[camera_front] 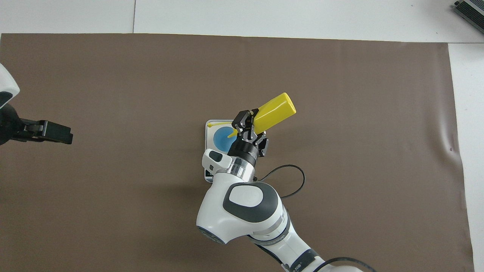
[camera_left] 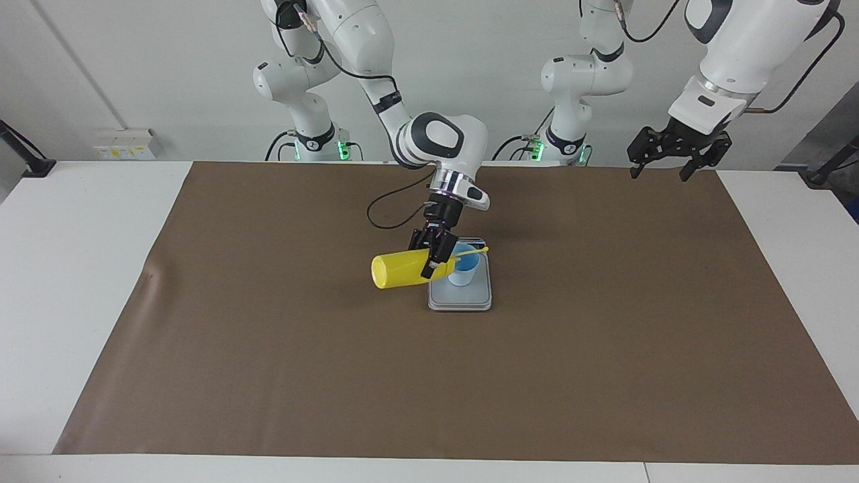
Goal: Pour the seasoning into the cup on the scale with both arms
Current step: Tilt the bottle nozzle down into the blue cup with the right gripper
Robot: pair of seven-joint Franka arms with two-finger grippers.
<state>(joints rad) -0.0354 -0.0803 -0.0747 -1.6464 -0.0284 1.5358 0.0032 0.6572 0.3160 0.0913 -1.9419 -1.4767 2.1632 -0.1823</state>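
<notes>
I count one bottle (camera_left: 401,269), one cup (camera_left: 464,267), one scale (camera_left: 460,295) and my two arms. My right gripper (camera_left: 436,258) pinches the bottle near its nozzle end and holds it tipped on its side, nozzle over the cup's rim and base pointing out past the scale toward the right arm's end of the surface (camera_left: 94,282). The bottle's thin cap strap (camera_front: 218,124) hangs out across the cup's mouth. The cup stands upright on the scale's plate, on the part nearer to me; its blue inside (camera_front: 224,136) shows from above. The scale lies flat in the middle of the brown mat (camera_left: 604,349), its display edge toward me and mostly hidden under my right wrist in the overhead view. My left gripper (camera_left: 661,166) waits with fingers spread, up in the air over the mat's side at the left arm's end, well apart from the scale. A black cable (camera_front: 291,181) loops over the mat beside the scale.
</notes>
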